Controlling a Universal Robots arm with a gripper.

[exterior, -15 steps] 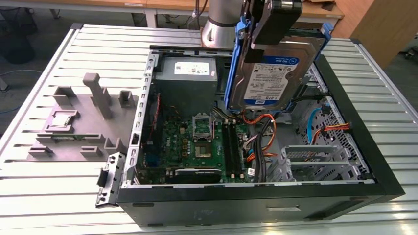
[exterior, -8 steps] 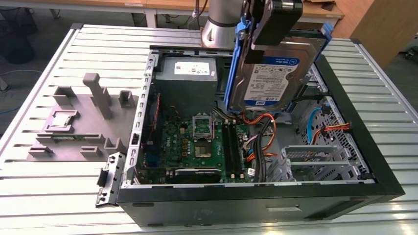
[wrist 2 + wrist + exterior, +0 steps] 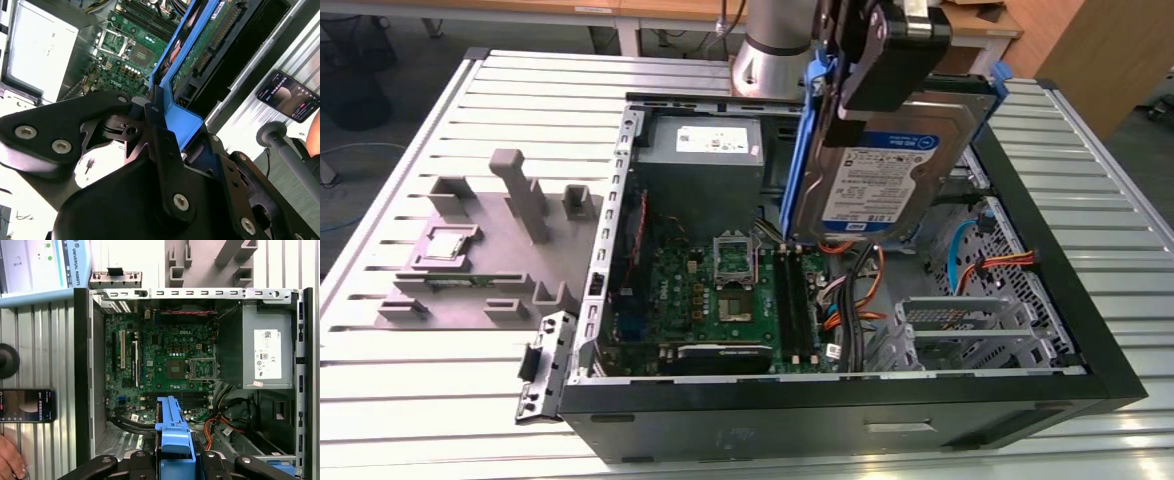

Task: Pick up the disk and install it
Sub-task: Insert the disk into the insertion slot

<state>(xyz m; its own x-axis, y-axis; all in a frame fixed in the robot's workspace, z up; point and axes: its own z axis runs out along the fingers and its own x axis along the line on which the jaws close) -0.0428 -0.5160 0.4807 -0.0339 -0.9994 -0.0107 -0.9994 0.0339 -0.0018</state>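
Observation:
The disk (image 3: 878,180), a silver-grey hard drive with a white and blue label in a blue plastic carrier, hangs upright and a little tilted above the open computer case (image 3: 854,400). It is over the case's middle, near the memory slots. My gripper (image 3: 857,100) is shut on the carrier's upper end. In the second wrist view the black fingers (image 3: 159,131) clamp the blue carrier (image 3: 182,117), and the green motherboard shows below. In the first wrist view the carrier (image 3: 174,432) sticks out from the gripper (image 3: 175,460) over the motherboard (image 3: 170,360).
Inside the case are a grey power supply (image 3: 700,150), a green motherboard (image 3: 720,290), orange and black cables (image 3: 854,290) and a metal drive cage (image 3: 961,325). A grey fixture (image 3: 494,240) sits on the slatted table at the exterior view's left. A phone (image 3: 27,405) and a hand (image 3: 10,460) are beside the case.

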